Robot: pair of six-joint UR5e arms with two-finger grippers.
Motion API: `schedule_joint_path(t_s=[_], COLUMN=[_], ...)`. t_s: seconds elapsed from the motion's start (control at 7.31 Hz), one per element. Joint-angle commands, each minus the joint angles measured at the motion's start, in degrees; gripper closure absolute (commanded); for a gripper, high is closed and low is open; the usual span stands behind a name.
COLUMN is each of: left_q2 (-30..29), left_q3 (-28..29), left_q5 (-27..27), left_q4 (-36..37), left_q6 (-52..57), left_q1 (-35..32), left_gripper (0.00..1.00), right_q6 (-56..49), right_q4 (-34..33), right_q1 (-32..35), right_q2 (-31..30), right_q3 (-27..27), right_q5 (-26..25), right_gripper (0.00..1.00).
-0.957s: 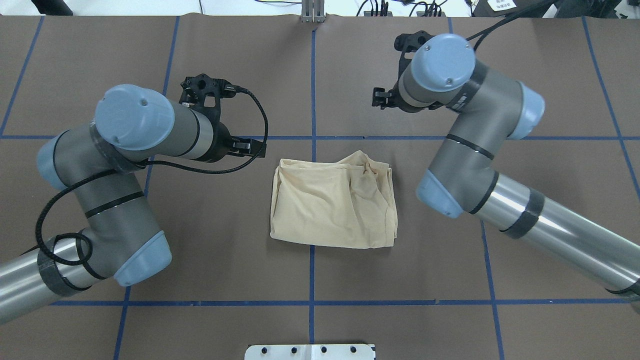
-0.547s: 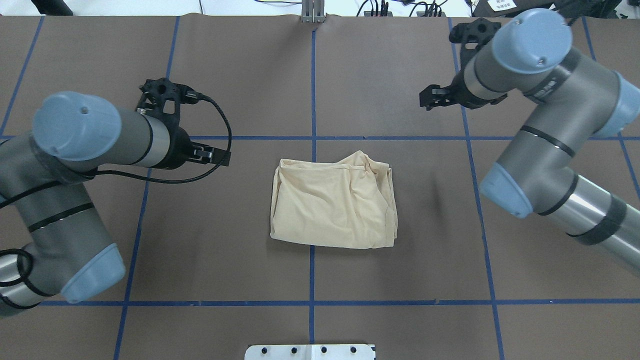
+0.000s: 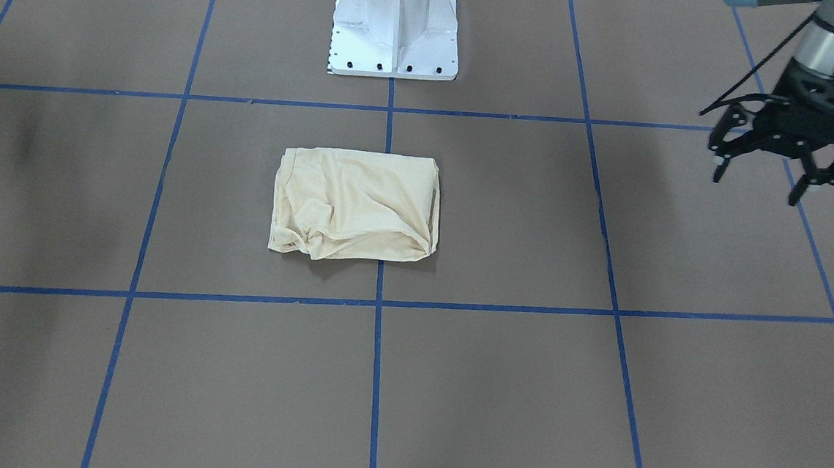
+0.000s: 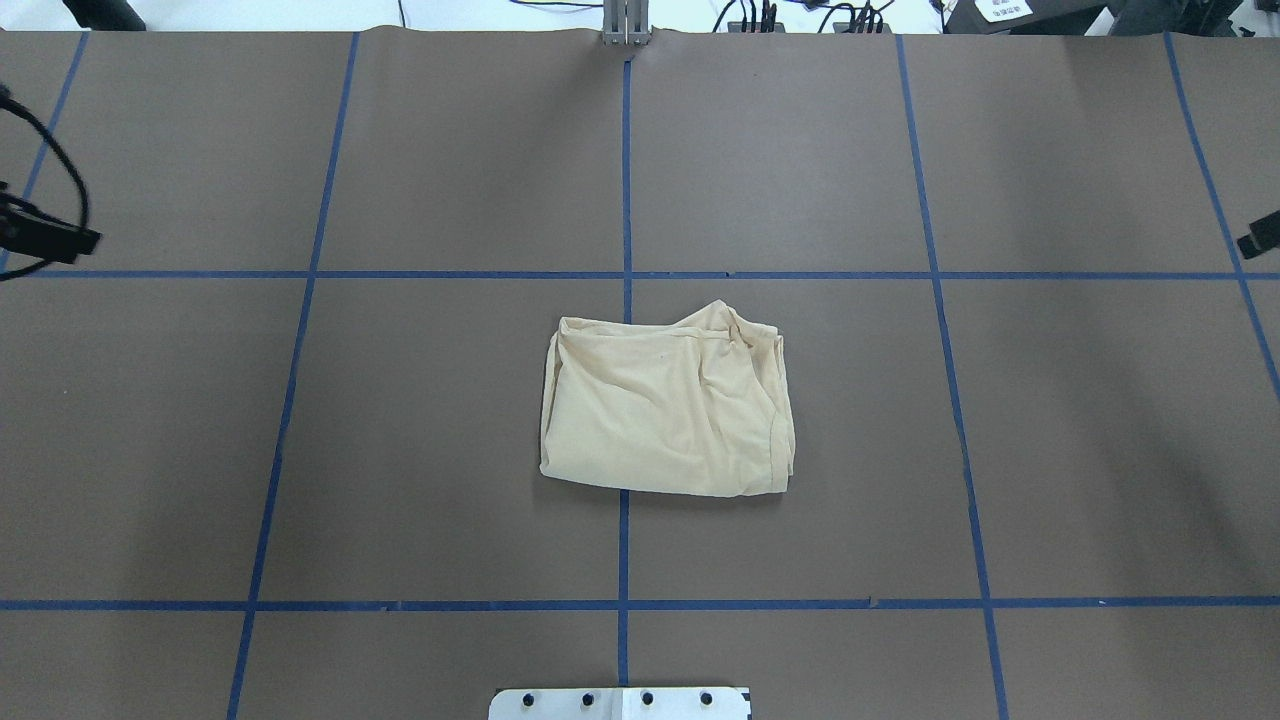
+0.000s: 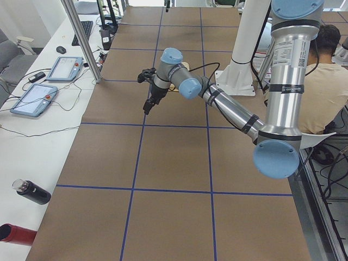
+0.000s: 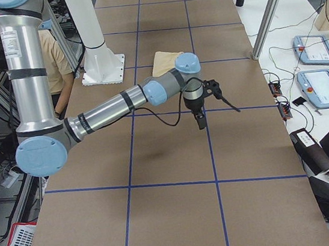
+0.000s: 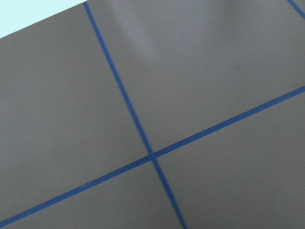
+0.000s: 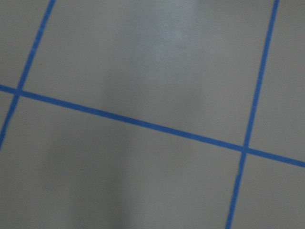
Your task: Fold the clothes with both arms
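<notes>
The cream-yellow shirt lies folded into a small rumpled rectangle at the table's middle, and it also shows in the front-facing view. Its print and label are hidden. My left gripper hangs open and empty above the table, far off to the shirt's side. In the overhead view only a black sliver of it shows at the left edge. Of my right gripper only a black tip shows at the right edge. It points down over the table in the exterior right view. It is open.
The white pedestal base stands behind the shirt. Blue tape lines grid the brown table cover. Both wrist views show this cover. Teach pendants lie on a side table, and a person sits beside the robot.
Both arms have swung outward, away from the shirt, and have almost left the overhead view. The shirt has not moved.
</notes>
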Motion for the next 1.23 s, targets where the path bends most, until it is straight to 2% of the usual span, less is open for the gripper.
schedule_joint_path(t_s=[0.0,0.14,0.27,0.41,0.55,0.68,0.82,0.96,1.09], left_q2=[8.86,11.43,12.85,13.04,13.21,14.87,16.02,16.11,19.6], left_q3=[1.0,4.92,6.96,7.41,8.03,9.69,7.53,8.12,7.69], left_q5=[-4.76,-9.2,-9.85,-10.03,-10.21,-10.3,-12.04,-16.15,-16.62], left_q4=[0.0,0.0,-1.04,-0.79,-0.53,0.08,1.92,5.59,3.89], left_q6=[10.42,10.44,10.61,10.52,10.52,11.57,13.49,13.95,17.0], left_q1=[-14.27,-15.89,-20.69,-21.87,-21.97,-21.97,-22.06,-22.06,-22.32], left_gripper=[0.0,0.0,0.0,0.0,0.0,0.0,0.0,0.0,0.0], right_q6=[-13.56,-13.49,-12.53,-12.7,-12.7,-12.61,-12.61,-12.78,-12.96], right_q4=[0.01,-0.07,0.01,0.62,0.02,-0.42,-7.47,-17.9,-18.61], right_q1=[11.98,14.63,14.66,14.83,14.75,13.18,11.08,11.93,11.93], right_q2=[-11.96,-14.36,-14.21,-13.78,-12.73,-12.63,-11.41,-7.92,-8.23], right_q3=[-0.49,-1.28,-6.16,-10.82,-10.0,-7.81,-3.88,0.25,1.86], right_q5=[3.67,3.25,3.51,10.03,14.36,9.53,5.57,5.1,5.18], right_gripper=[0.0,0.0,0.0,0.0,0.0,0.0,0.0,0.0,0.0])
